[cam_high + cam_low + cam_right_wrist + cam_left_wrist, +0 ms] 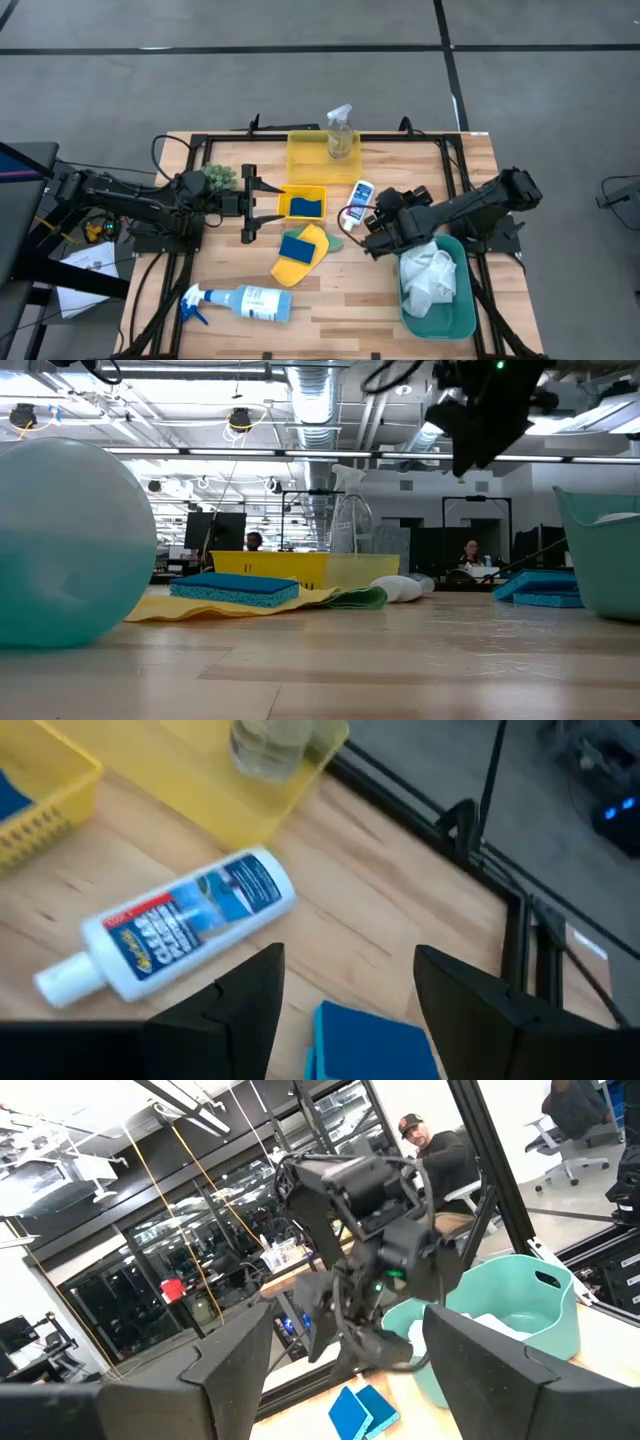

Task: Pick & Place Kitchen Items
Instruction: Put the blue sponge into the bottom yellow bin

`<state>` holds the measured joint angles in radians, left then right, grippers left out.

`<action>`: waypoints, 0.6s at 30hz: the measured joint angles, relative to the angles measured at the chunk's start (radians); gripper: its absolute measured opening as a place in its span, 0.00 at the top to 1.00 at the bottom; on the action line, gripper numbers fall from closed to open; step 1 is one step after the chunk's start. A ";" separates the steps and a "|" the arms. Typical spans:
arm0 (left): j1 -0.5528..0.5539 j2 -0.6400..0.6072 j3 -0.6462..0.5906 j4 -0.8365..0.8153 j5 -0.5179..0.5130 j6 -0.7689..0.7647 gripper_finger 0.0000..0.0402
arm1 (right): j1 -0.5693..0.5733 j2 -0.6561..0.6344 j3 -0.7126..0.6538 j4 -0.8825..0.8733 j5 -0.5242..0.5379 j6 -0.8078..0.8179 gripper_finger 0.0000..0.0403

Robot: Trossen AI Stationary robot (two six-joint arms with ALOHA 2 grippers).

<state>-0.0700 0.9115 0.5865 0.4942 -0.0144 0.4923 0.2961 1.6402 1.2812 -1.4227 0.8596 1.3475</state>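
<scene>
A wooden bench (330, 290) seen from above holds scattered kitchen items, with a dark robot arm on each side. The left pincer (247, 204) hovers over the bench's left part, its fingers spread apart and holding nothing, pointing toward a small yellow tray (303, 203) with a blue sponge (307, 207) inside. The right pincer (356, 219) is also spread and empty, poised well above the bench, to the right of a small white bottle (185, 923) lying on its side, with another blue sponge (375, 1042) lying beneath it. At the bench's middle a third blue sponge (296, 246) lies on a yellow cloth (300, 258), with a green cloth (334, 241) just beside it. A clear spray bottle (341, 133) stands upright in a larger yellow tray (305, 157) at the far edge. A blue-white spray bottle (243, 302) lies on its side near the front left. A white cloth (428, 277) fills a teal bin (445, 321) at right. A small green plant (221, 178) is near the left arm.
</scene>
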 joint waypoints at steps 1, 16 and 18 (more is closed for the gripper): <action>0.000 0.000 0.000 0.000 0.000 0.000 0.37 | -0.012 0.000 -0.008 0.018 -0.019 -0.016 0.47; 0.000 0.000 0.000 0.000 0.000 0.000 0.37 | -0.145 0.001 -0.146 0.227 -0.259 -0.196 0.47; 0.000 0.000 0.000 0.000 0.000 0.000 0.37 | -0.157 0.001 -0.159 0.230 -0.281 -0.197 0.47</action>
<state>-0.0704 0.9114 0.5865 0.4942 -0.0145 0.4921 0.1388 1.6409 1.1221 -1.1930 0.5782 1.1505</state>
